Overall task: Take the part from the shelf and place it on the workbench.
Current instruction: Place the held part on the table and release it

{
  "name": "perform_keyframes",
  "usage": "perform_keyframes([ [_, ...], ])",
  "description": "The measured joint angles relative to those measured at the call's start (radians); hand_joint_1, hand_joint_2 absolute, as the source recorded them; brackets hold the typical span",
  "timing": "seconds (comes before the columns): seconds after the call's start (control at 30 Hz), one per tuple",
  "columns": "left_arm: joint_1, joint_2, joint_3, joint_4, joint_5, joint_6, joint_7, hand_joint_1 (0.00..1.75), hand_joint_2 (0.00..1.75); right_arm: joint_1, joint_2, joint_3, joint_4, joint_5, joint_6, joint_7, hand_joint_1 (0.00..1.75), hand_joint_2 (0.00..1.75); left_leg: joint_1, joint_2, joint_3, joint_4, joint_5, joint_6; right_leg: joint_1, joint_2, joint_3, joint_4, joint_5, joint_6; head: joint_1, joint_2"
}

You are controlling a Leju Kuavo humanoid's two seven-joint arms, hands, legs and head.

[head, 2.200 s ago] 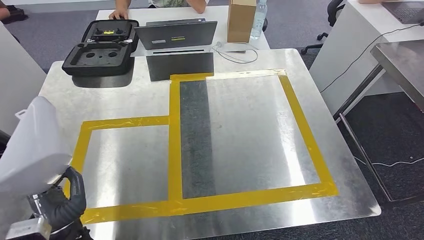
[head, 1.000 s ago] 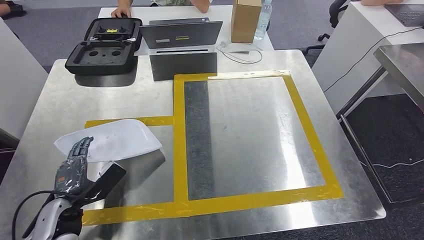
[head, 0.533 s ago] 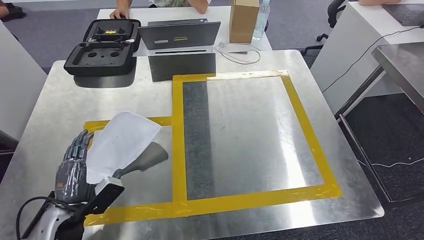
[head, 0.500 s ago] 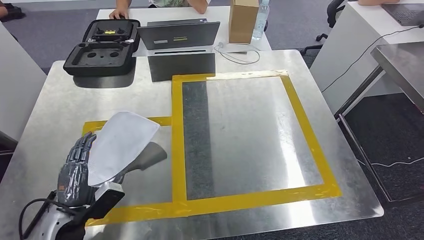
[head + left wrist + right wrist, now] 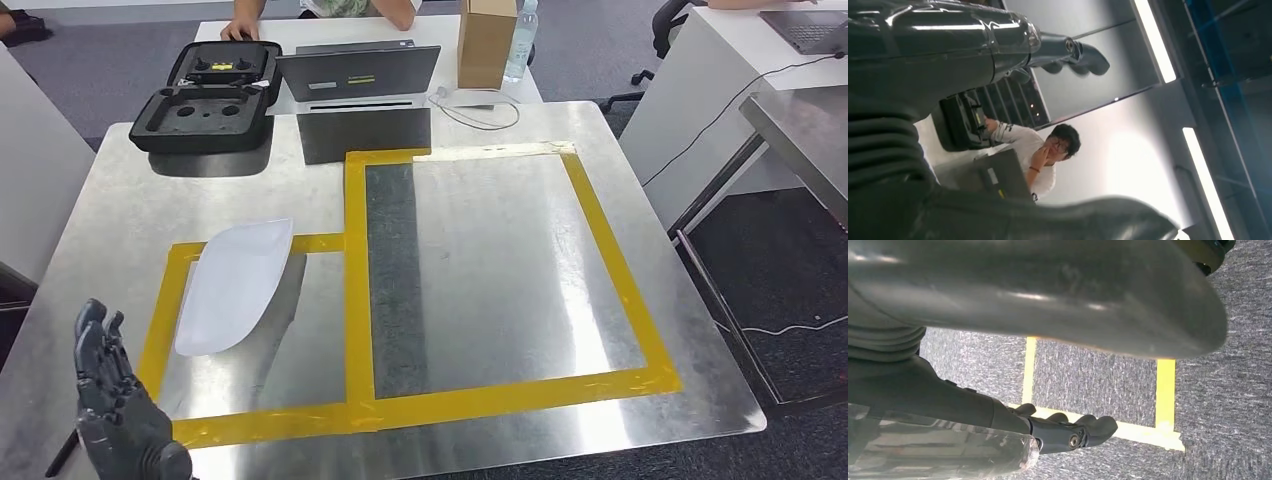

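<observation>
White and smooth, the part (image 5: 235,285) lies flat on the workbench (image 5: 120,215), near its left edge and towards the near-left corner, its long shape running from the far side back towards the near side. Its far end overlaps the yellow tape (image 5: 350,290) that outlines the smaller of two taped rectangles, and the rest of it sits inside that rectangle along the left strip. The left hand (image 5: 112,400) is raised at the near-left corner of the workbench, apart from the part, with its dark fingers (image 5: 92,335) spread, pointing upward and holding nothing; in the left wrist view the left hand's fingertips (image 5: 1083,56) stand out against the ceiling with nothing between them. The right hand (image 5: 1058,432) hangs above grey carpet marked with yellow lines, its fingers curved loosely and apart with nothing in them. At the far-left corner of the workbench sits an open black case (image 5: 205,95) with foam cut-outs. Beside it, along the far edge, stands a grey laptop (image 5: 358,75), and past that a brown cardboard box (image 5: 484,40) with a clear bottle (image 5: 520,38) just beside it, both on a white table beyond. A person (image 5: 1040,152) in a white top is seated behind the laptop, one hand (image 5: 240,28) resting on the white table.
</observation>
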Motion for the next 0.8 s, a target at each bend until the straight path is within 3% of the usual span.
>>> perform_keyframes([
  [0.4,0.057,-0.248,0.050,-0.100,-0.227,0.000,0.000,0.00,0.00,-0.005,0.000,0.000,0.000,0.000,-0.012,-0.002,0.00,0.00,-0.002,-0.001,0.001,0.000,0.000,0.000,-0.003,0.000,0.001,0.000,0.001,0.006,-0.002,0.000],
  [0.6,0.066,-0.307,0.077,-0.120,-0.221,0.000,0.000,0.00,0.00,-0.009,-0.001,0.000,0.000,0.000,-0.014,0.004,0.00,0.00,-0.007,-0.004,0.001,0.001,0.001,0.005,-0.007,0.000,0.001,0.000,0.003,0.014,-0.002,0.000],
  [0.73,0.069,-0.330,0.089,-0.131,-0.221,0.000,0.000,0.00,0.00,-0.010,-0.001,0.000,0.000,0.000,-0.015,0.005,0.00,0.00,-0.012,-0.006,0.001,0.000,0.004,0.015,-0.013,-0.001,0.001,-0.002,0.005,0.023,-0.004,0.000],
  [0.8,0.069,-0.340,0.093,-0.136,-0.221,0.000,0.000,0.00,0.00,-0.011,-0.001,0.000,0.000,0.000,-0.015,0.005,0.00,0.00,-0.007,-0.004,0.005,-0.008,0.011,0.025,-0.013,-0.005,-0.004,0.011,-0.007,0.030,-0.004,0.000],
])
